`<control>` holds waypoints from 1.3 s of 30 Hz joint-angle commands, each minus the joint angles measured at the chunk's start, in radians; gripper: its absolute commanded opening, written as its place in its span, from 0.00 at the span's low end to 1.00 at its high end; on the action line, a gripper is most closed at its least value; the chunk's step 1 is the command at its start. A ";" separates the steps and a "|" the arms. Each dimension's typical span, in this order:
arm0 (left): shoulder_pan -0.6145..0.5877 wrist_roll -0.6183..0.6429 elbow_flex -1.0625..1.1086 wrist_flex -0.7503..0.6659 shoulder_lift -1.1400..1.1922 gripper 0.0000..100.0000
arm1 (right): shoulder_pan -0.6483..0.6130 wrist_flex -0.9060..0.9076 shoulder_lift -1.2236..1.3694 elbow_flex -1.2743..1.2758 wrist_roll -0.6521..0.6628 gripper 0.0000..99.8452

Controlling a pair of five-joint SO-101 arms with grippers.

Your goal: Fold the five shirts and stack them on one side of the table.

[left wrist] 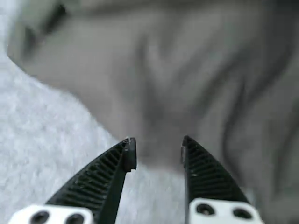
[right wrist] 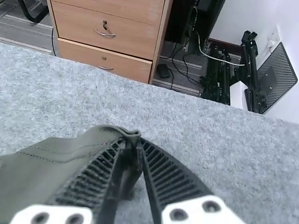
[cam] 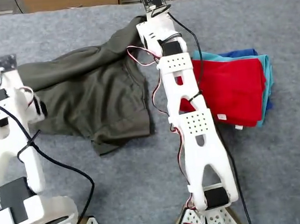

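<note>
From above, the olive shirt (cam: 94, 95) lies rumpled over the table's (cam: 279, 174) left half, with one corner reaching toward the far edge. The folded stack (cam: 231, 90) — red on top, teal and blue beneath — sits by the right edge. In my left wrist view, my left claw (left wrist: 158, 151) is partly open over the shirt's edge and the grey table. In my right wrist view, my right claw (right wrist: 134, 145) is pinched tight on a fold of the olive shirt near the far edge.
</note>
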 commanded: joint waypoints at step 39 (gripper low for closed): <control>0.155 0.186 -1.479 0.721 0.799 0.02 | 0.004 -0.006 -0.015 -0.054 -0.008 0.00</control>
